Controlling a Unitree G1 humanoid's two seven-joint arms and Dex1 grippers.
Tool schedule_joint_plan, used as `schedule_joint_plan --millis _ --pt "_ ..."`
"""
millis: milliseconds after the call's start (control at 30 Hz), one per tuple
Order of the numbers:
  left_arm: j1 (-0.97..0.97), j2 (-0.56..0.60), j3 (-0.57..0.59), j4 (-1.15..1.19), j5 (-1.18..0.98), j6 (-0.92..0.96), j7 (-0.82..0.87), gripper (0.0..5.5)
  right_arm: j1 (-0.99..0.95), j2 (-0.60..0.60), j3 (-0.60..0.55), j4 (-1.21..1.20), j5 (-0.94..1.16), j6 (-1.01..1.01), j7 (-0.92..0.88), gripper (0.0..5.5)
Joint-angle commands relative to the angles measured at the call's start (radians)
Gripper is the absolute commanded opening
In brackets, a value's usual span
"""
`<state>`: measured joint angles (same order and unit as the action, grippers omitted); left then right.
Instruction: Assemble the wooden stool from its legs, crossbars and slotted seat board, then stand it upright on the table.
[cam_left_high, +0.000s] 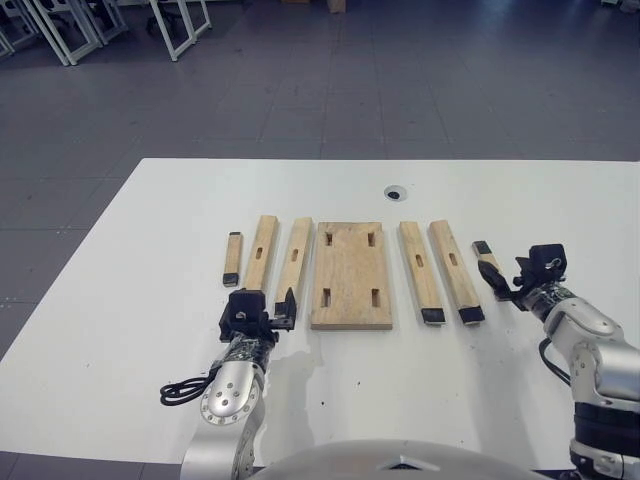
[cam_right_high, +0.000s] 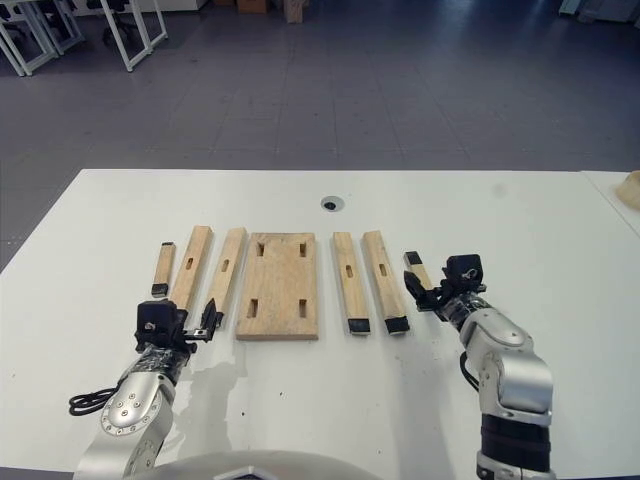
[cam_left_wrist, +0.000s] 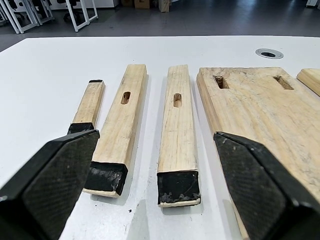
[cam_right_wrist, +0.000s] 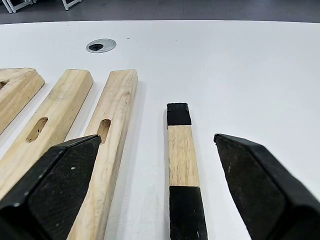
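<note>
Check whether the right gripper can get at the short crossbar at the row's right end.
Probably yes. The right gripper is open at the near end of the short crossbar, which lines up between its fingers. Nothing lies on it, and bare table separates it from the neighbouring leg.

Lab or test hall, open workspace, not domestic. Large white counter (cam_left_high: 130, 300) with plain smooth top; round cable grommet (cam_left_high: 395, 190) set near far edge, an office-desk fitting. Grey floor (cam_left_high: 350, 90) stretches wide behind, laid in square tiles, probably carpet, hard to tell. White metal frames (cam_left_high: 180, 25) of further desks or carts stand at far left of room. Brown box-like thing (cam_right_high: 293, 10) sits on floor at far end.
</note>
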<state>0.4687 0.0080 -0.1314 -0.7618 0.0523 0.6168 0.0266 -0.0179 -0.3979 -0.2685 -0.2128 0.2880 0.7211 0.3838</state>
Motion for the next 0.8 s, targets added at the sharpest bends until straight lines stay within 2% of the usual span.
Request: schedule_joint_plan --millis 33,233,600,800 --pt "-0.008 0.005 -0.002 -0.019 0.008 0.016 0.005 4.22 -0.027 -0.020 -0.011 0.057 0.027 0.007 0.023 4.17" --pt "-0.021 0.010 0.000 -0.029 0.011 0.035 0.004 4.22 -0.032 -0.029 -0.005 0.151 0.015 -0.040 0.023 4.17" --pt "-0.025 -0.009 0.013 -0.037 -0.004 0.068 0.007 4.22 -0.044 -0.033 0.073 0.376 -0.055 -0.184 0.043 4.17" --pt "-0.036 -0.011 0.018 -0.035 -0.010 0.075 0.008 4.22 -0.045 -0.035 0.081 0.440 -0.064 -0.239 0.052 3.04"
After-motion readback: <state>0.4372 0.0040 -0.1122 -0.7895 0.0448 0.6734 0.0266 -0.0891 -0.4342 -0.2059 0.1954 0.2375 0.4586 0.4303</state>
